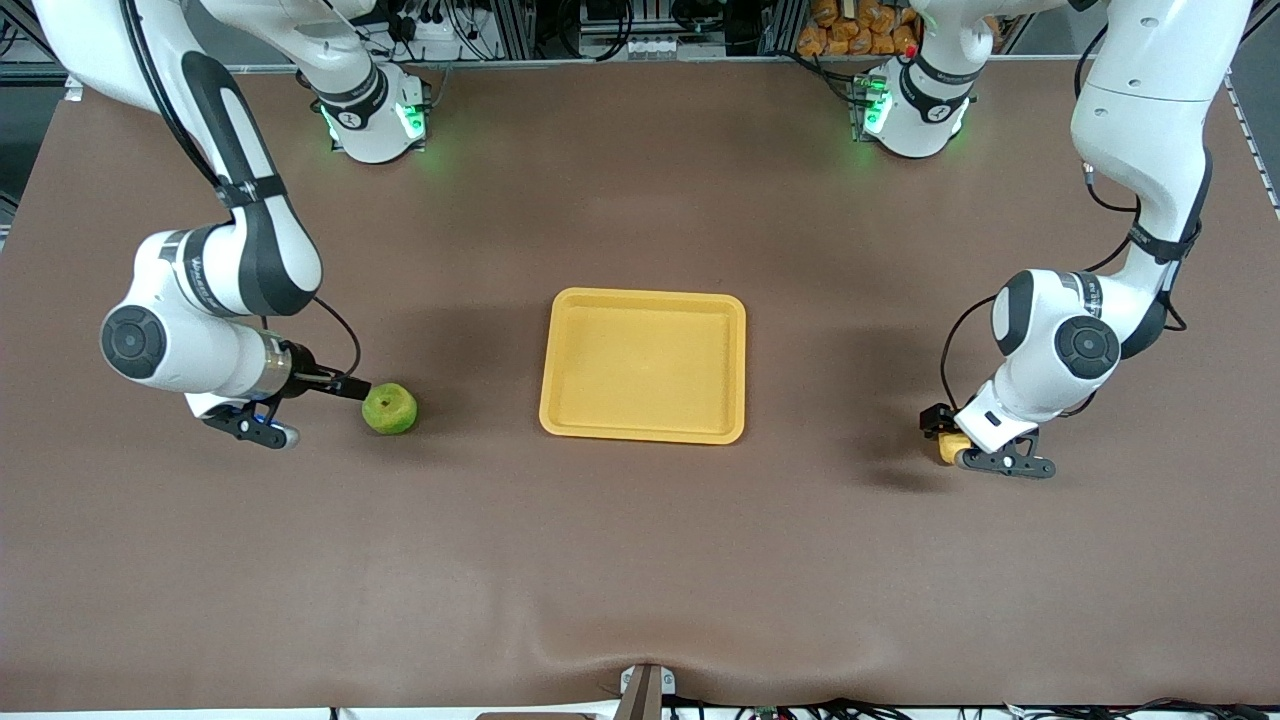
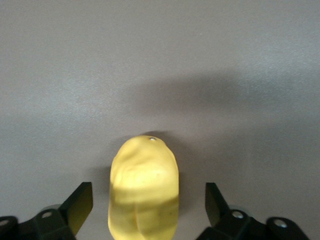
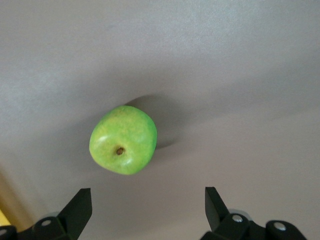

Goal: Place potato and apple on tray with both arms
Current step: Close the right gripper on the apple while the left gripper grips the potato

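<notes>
The green apple [image 1: 390, 408] lies on the brown table toward the right arm's end. My right gripper [image 1: 327, 414] is raised near it and open; in the right wrist view the apple [image 3: 123, 146] sits just ahead of the open gripper [image 3: 147, 200], not between the fingers. The yellow-tan potato [image 1: 952, 448] lies toward the left arm's end. My left gripper [image 1: 948, 442] is open around it; in the left wrist view the potato [image 2: 144, 185] sits between the fingers of the gripper [image 2: 147, 200] with a gap on each side. The yellow-orange tray [image 1: 645, 294] is mid-table and holds nothing.
The arm bases [image 1: 375, 120] [image 1: 915, 110] glow green along the table's edge farthest from the front camera. A pile of orange items [image 1: 860, 30] sits off the table past the left arm's base. A small bracket [image 1: 645, 690] is at the table edge nearest the camera.
</notes>
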Available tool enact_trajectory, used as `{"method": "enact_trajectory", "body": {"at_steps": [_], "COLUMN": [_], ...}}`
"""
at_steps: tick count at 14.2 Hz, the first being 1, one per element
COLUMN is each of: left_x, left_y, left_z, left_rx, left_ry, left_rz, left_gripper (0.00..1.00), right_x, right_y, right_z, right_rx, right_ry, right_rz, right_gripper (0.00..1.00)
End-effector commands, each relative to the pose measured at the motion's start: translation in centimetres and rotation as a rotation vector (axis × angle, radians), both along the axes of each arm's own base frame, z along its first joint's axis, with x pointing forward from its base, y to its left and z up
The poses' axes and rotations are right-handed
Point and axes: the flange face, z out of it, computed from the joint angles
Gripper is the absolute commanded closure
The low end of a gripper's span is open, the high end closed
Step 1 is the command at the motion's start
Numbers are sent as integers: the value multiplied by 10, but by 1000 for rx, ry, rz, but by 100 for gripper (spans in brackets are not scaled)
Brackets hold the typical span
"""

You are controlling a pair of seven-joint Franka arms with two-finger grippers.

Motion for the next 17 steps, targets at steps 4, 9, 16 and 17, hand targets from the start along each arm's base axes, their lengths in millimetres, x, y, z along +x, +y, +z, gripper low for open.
{"method": "enact_trajectory", "body": {"at_steps": [4,9,16,17], "left_x": [11,18,5,2], "left_y": [-4,-4,-25,-33], "left_z": [1,17,84,94], "left_rx": [-1,-6,9,12], "left_ry": [-26,-52,-18,-3], "left_rz": [63,82,141,146], "left_gripper": [100,100,100,100], "right_x": [5,10,14,14], "right_y": [12,12,29,31], "right_z": [-26,-46,-65,-67], "right_rx": [-14,-17,-15,-14], "right_ry": [-18,-37,-61,-59], "right_rz": [-65,-72,-109,-106], "right_gripper": [0,0,0,0]}}
